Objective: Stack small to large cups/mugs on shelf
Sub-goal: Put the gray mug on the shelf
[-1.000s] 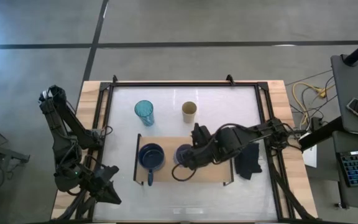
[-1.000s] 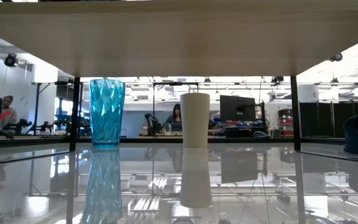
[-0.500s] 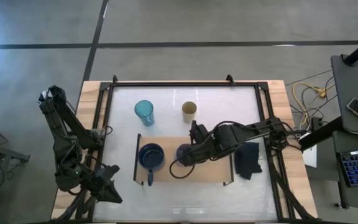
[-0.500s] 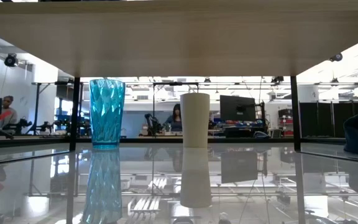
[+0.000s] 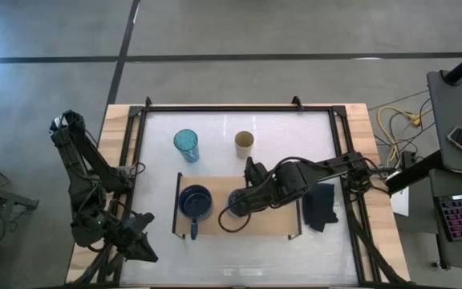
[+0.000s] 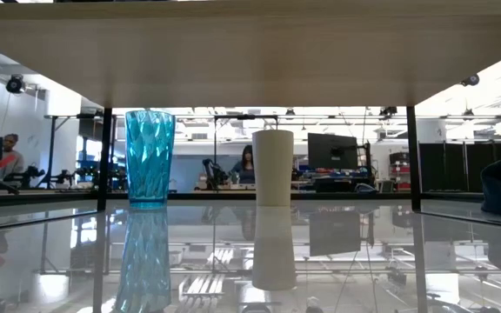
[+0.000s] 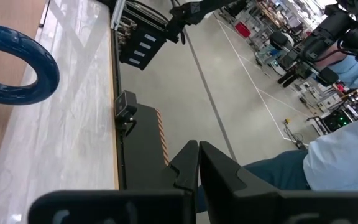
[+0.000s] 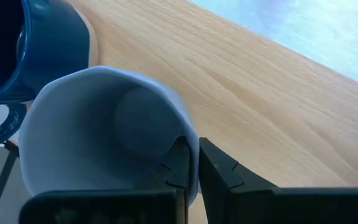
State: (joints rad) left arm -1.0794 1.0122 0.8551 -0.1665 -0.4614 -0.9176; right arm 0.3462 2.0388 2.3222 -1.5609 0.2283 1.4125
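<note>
**Grey mug's on the shelf, right arm hasn't let go of it**

You're mid-placement here. From above, the right gripper [image 5: 241, 201] sits over the shelf [image 5: 279, 227], pinching the rim of the small grey mug [image 5: 236, 200]. The right wrist view backs that up: one finger inside the mug [image 8: 114, 146], one outside, wall squeezed between them, and the mug looks like it's resting on the wood. The navy mug [image 5: 194, 201] is just beside it at 9 o'clock, close but I can't tell if they touch.

Teal tumbler [image 5: 186, 144] and tan cup [image 5: 245, 144] are off the shelf, out on the table around 11 and 12 o'clock from the grey mug.

Left gripper [image 5: 139, 241] is parked off the table's 7 o'clock corner, fingers pressed together, holding nothing.

Next I'd guess you open the fingers and lift straight up so you don't drag the mug into the navy one, then go for the tan cup.
</note>
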